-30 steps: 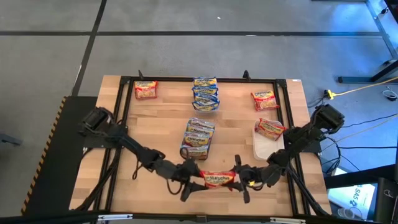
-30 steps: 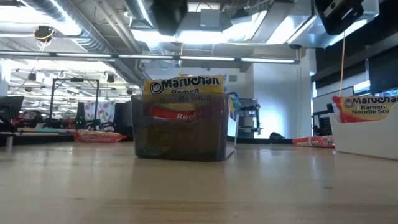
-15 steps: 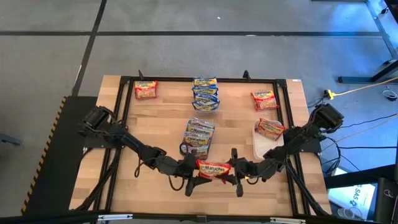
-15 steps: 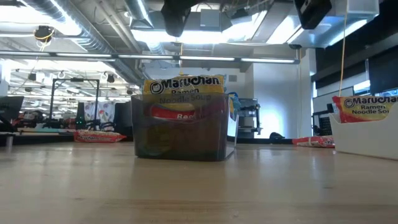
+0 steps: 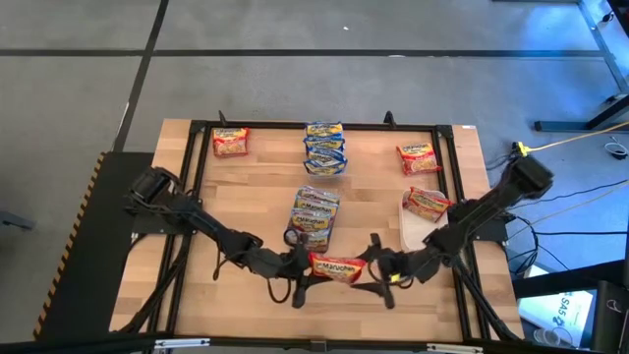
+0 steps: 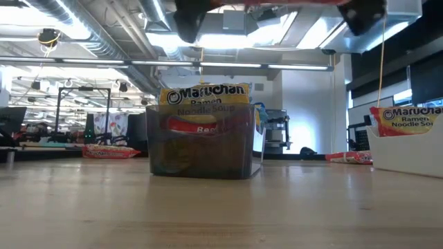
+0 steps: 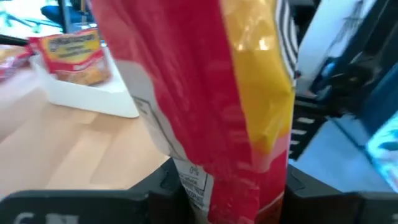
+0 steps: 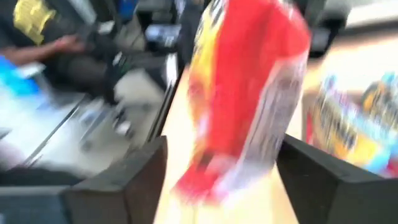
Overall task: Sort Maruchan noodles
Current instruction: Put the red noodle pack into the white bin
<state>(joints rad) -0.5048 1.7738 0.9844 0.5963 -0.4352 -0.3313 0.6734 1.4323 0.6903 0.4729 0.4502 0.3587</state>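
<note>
near the counter's front edge, left hand (image 5: 307, 272) pinches the red maruchan packet (image 5: 335, 267); right hand (image 5: 374, 275) spread, should clear before transport.

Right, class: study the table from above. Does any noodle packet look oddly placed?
Yes: one red-and-yellow packet is off the table, hanging between the left gripper and the right gripper near the front edge, while the others lie in containers or loose on the table.

a grey floor (image 5: 295, 79) crossed by dark lines surrounds the wooden table (image 5: 256, 187), while bright ceiling lights (image 6: 228, 43) and exposed ducts (image 6: 76, 28) span the room behind.
</note>
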